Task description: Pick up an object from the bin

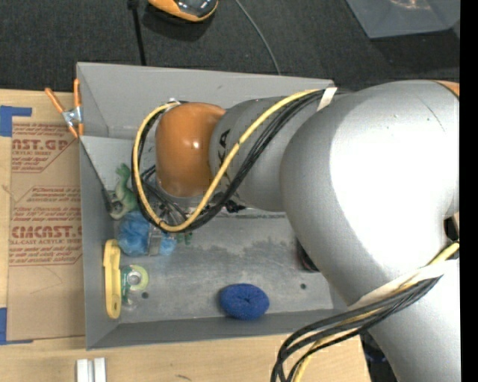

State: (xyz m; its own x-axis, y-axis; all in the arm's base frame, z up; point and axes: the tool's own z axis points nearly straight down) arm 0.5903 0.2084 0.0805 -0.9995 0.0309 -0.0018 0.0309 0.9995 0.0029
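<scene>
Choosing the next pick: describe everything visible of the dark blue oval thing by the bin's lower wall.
The dark blue oval thing is a rounded lump, one colour, with a rough, spongy-looking surface and no separate parts. It lies on the grey bin floor close to the lower wall, apart from the other things.

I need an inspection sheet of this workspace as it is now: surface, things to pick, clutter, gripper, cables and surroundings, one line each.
surface: grey metal bin, floor scuffed, bare in the middle.
job's things: dark blue oval foam-like pad alone near the front wall; light blue crumpled piece, long yellow plastic handle, clear ring and green piece along the left wall.
clutter: nothing seen.
gripper: gripper under the orange wrist cover, over the bin's left part, beside the light blue crumpled piece; whether it holds anything cannot be told.
cables: yellow and black cables loop round the wrist cover.
surroundings: orange and black object beyond the far wall.
</scene>
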